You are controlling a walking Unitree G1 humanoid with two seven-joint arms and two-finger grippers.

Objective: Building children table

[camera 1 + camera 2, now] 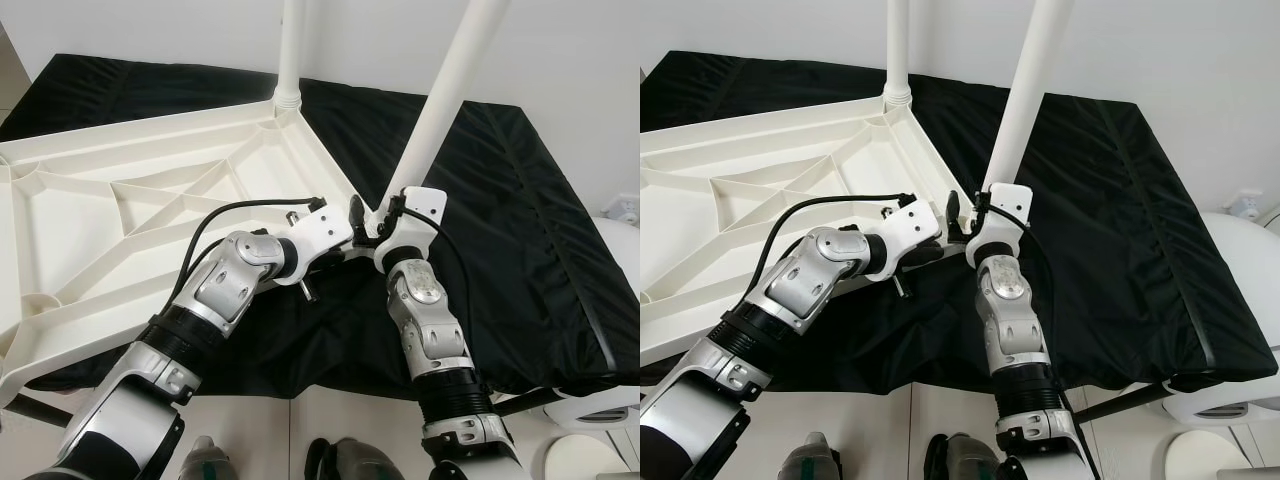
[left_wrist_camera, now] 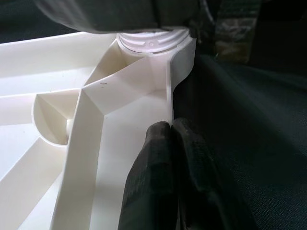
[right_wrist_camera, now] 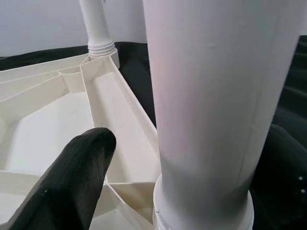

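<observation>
A white plastic tabletop (image 1: 150,200) lies upside down on a black cloth. One white leg (image 1: 291,50) stands upright in its far corner socket. A second white leg (image 1: 450,90) leans in the near corner socket (image 3: 201,211). My left gripper (image 2: 170,127) is shut on the tabletop's rim just beside that corner, one finger on each side of the wall. My right gripper (image 1: 372,222) stands at the base of the leaning leg, open around it. One black finger (image 3: 76,182) shows to the side of the leg with a gap between them.
The black cloth (image 1: 520,200) covers a low platform whose front edge runs just before my feet (image 1: 200,460). A white rounded object (image 1: 600,400) stands at the lower right. A white wall runs behind, with a socket (image 1: 625,206) at the right.
</observation>
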